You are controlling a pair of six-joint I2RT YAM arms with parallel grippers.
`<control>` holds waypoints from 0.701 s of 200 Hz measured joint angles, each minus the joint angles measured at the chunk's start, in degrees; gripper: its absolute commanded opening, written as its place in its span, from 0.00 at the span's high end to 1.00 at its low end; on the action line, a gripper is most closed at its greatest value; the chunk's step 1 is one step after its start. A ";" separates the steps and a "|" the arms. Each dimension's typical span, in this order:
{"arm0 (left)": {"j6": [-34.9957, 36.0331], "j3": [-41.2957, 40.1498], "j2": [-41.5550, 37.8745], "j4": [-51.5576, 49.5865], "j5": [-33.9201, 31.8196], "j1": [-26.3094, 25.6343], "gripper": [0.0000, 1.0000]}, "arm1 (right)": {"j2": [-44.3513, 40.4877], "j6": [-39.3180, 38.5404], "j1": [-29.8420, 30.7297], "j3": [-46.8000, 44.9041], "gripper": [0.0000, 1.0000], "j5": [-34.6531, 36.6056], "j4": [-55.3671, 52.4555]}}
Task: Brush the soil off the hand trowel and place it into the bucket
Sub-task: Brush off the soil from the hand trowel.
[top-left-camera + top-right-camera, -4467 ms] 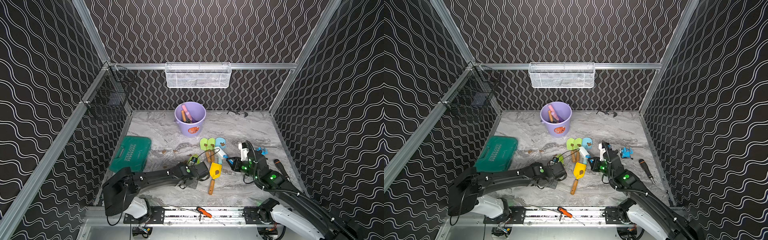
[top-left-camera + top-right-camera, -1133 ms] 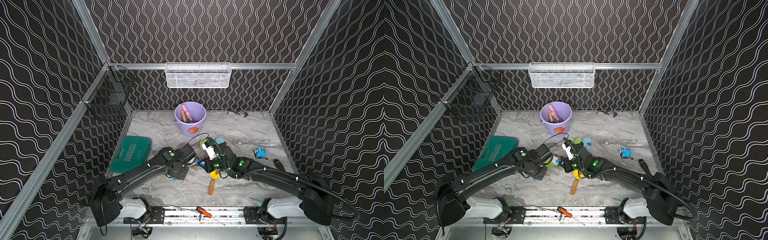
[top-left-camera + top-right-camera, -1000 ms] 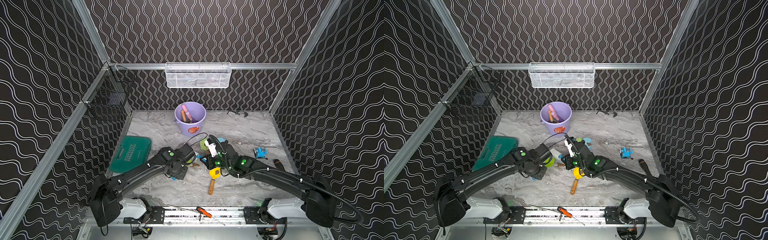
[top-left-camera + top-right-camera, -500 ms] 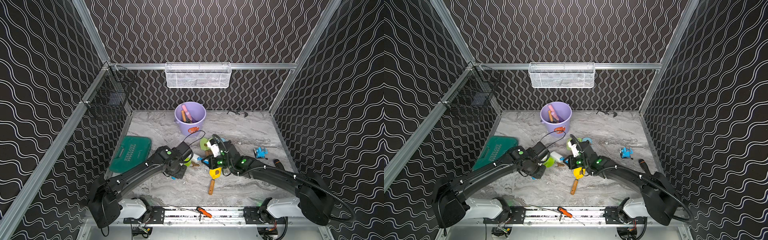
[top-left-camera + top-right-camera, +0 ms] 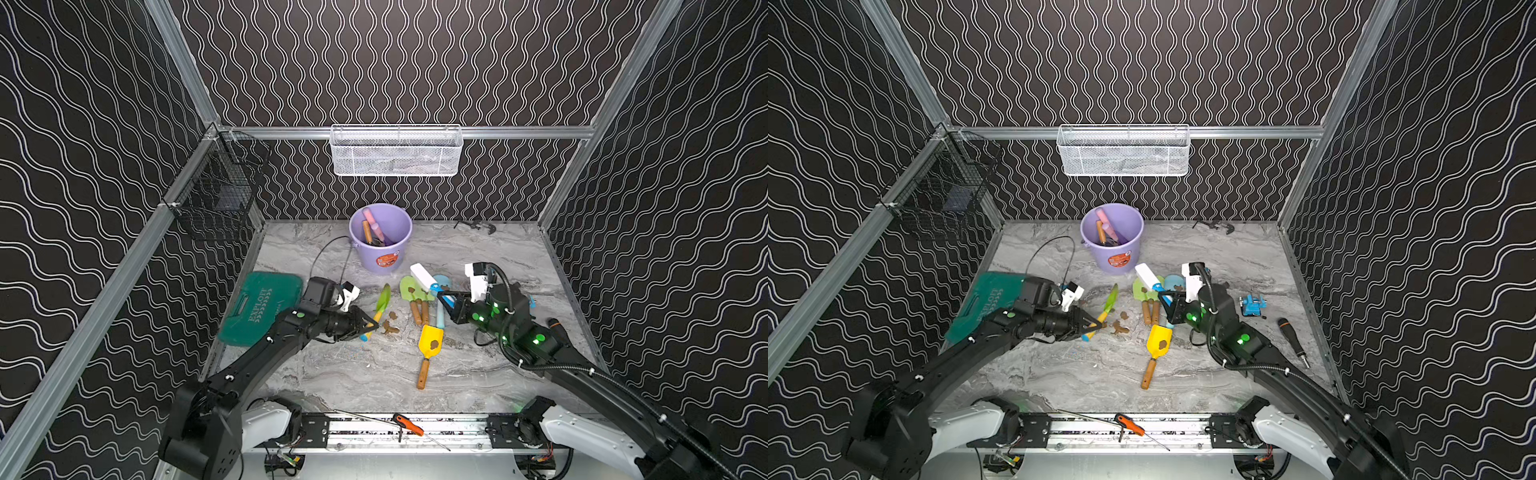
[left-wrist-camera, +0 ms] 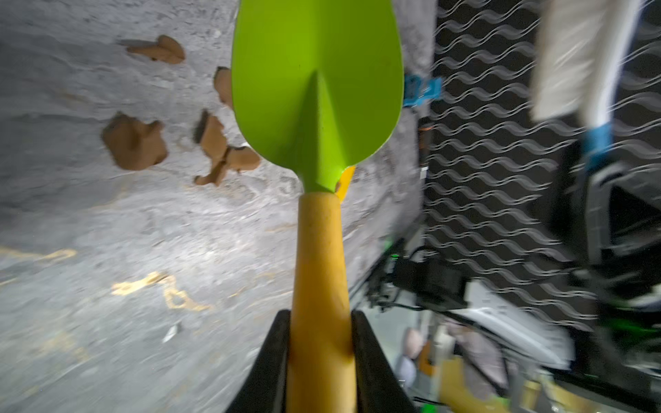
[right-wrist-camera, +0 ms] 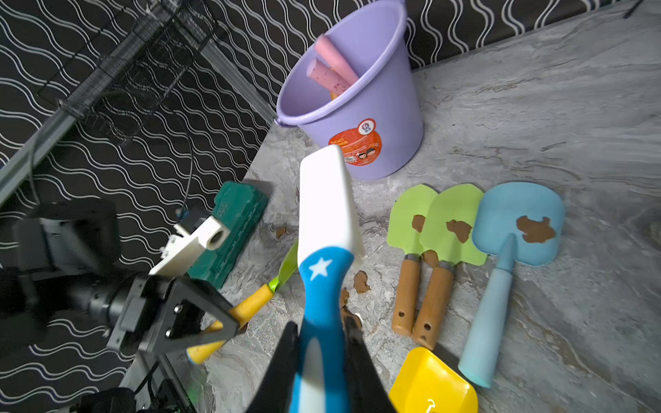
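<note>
green hard case (image 5: 259, 307), lettered lid up, lies flat at the left edge of the marble tabletop (image 5: 374, 374). white mesh basket (image 5: 395, 151) hangs on the rear rail; contents indistinct. black wire basket (image 5: 216, 195) hangs on the left rail near the back corner, with a dark item inside. small blue vise (image 5: 1252, 305) stands on the right half of the table. black-handled screwdriver (image 5: 1292, 338) lies near it, toward the right wall, not touching. dark metal clamp (image 5: 476, 225) lies at the foot of the rear wall. orange-handled screwdriver (image 5: 409, 424) lies on the front rail, off the tabletop.
</note>
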 measured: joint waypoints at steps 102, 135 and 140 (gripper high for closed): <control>-59.01 -14.27 17.86 87.38 14.84 5.11 1.00 | 4.28 17.33 -1.22 -9.40 1.00 -11.63 26.69; -60.26 -15.54 17.92 90.27 14.88 5.11 1.00 | 8.63 17.99 -1.22 -6.71 1.00 -14.34 30.16; -60.30 -15.72 18.01 90.51 14.86 5.11 1.00 | 9.22 18.10 -1.22 -6.32 1.00 -14.67 30.45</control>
